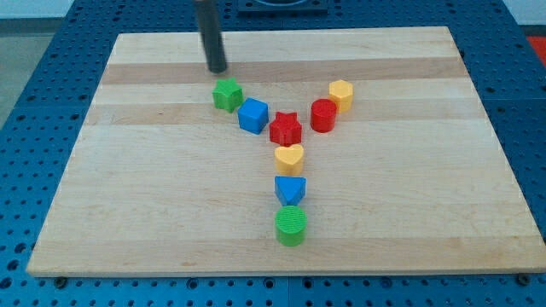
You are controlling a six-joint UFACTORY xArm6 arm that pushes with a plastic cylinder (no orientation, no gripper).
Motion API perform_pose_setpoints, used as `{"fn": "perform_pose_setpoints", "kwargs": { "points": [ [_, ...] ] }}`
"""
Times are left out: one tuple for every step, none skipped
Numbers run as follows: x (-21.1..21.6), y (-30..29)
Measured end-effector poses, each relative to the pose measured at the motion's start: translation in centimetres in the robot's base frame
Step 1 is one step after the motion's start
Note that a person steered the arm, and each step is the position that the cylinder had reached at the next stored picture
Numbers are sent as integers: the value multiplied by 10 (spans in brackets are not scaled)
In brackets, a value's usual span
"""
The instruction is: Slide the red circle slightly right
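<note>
Red circle (323,115) sits on the wooden board (409,213), touching the yellow block (341,95), probably a hexagon, and beside the red star (286,129). My tip (218,70) has no pincer; it stands well left, just behind the green block (227,95).

Only a short stretch of the robot shows: a straight, round rod (210,34), dark grey to near black, smooth and plain. A faint pale sheen runs down its length on one side. It keeps one even width from the view's top edge downward. My tip (218,70) is blunt and flat-ended, the same dark colour, with no markings, screws or cables visible.
</note>
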State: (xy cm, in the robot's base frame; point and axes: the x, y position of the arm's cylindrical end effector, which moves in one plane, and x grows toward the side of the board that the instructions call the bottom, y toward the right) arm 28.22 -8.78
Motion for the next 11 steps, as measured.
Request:
{"fn": "perform_pose_setpoints", "kwargs": {
  "points": [
    [4, 84],
    [4, 110],
    [28, 110],
    [75, 112],
    [75, 112],
    [102, 112],
    [102, 128],
    [101, 141],
    [101, 143],
    [100, 146],
    [82, 157]
  ]
}}
